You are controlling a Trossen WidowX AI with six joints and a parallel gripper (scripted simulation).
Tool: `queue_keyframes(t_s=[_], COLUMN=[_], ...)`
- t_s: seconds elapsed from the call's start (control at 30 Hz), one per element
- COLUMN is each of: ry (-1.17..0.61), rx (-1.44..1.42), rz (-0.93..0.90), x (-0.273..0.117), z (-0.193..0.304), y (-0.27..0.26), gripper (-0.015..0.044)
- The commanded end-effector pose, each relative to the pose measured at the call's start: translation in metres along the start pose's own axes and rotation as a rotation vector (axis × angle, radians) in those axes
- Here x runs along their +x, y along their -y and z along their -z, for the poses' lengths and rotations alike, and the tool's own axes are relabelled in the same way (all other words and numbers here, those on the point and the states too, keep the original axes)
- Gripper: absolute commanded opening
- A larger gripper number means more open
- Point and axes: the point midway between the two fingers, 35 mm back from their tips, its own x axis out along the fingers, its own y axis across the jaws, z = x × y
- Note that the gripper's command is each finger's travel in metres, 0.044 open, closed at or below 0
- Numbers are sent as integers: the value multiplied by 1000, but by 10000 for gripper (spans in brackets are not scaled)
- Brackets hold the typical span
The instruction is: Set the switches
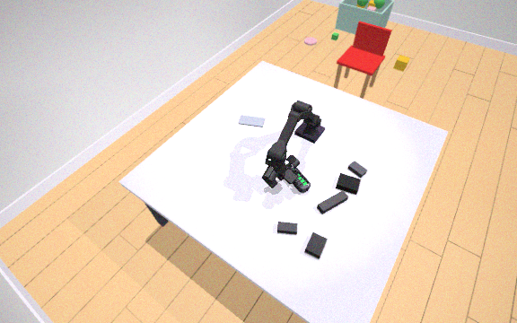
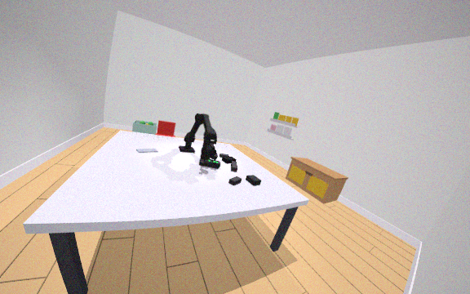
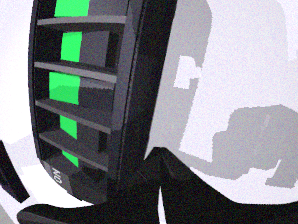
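The dark grey controller unit [image 1: 304,185] [image 2: 215,165] [image 3: 150,65] lies on the bench with its switch side up and its underside hidden. In the wrist view it runs down the left side, its near end close to the fingers. Several rockers show green parts of differing width along their left side, and an ON mark stands at the near left corner. The far end is cut off, so not all six settings can be read. My gripper [image 3: 158,152] is open and empty, its fingers on either side of the unit's near end in that view. In the top and exterior views the hand partly covers the unit; contact cannot be told.
A long dark bar [image 1: 332,203] and a black block [image 1: 348,183] lie beyond the unit. Smaller dark modules [image 1: 287,228] [image 1: 316,245] [image 1: 357,169] lie around them. A pale flat plate [image 1: 251,121] [image 2: 147,150] lies on the arm's other side.
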Motion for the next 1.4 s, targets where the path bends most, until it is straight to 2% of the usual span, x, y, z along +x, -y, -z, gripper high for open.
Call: queue_keyframes(t_s=[0.0, 0.4, 0.73, 1.13, 1.37], ry=[-1, -1, -1, 62, 67], rx=[2, 2, 2, 219, 239], rz=[-16, -17, -13, -21, -15], x=[5, 9, -53, -46, -45], z=[-2, -2, 1, 8, 8], y=[-7, -21, 7, -21, -22], gripper=[0, 0, 0, 0, 0])
